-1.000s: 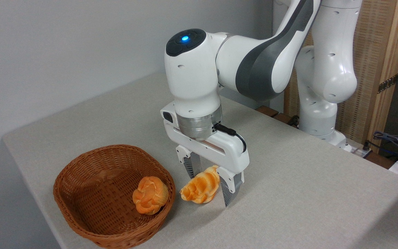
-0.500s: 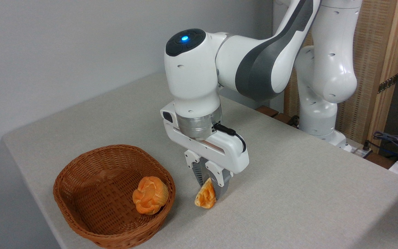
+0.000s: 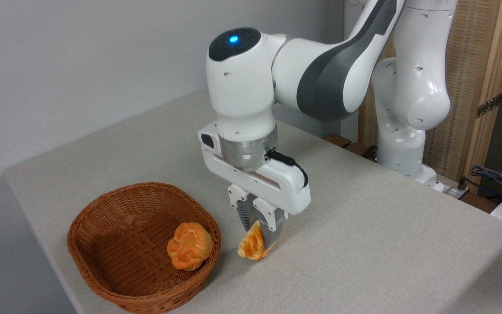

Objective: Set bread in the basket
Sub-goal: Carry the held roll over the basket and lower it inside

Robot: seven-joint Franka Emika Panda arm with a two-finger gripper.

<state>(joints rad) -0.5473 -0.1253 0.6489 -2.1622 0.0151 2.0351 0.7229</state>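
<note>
Table: big and grey, it fills the middle and bottom of the frame.
Arm: I steer it from far away. It reaches in from the upper right and points down at the middle.
Basket: lower left of the frame, brown and woven. A small round bun sits inside, by the right wall.
Claw: just right of the basket, squeezed together on the bread.
Bread: pinched in the claw, tipped on end, low over the table, I think just off it. It is not in the basket.
My job now: lift it higher than the basket rim, slide left, then let go.
Do it well: go slow, the bread looks squishy and could slip. Drop it left of the bun, where there is room.
</note>
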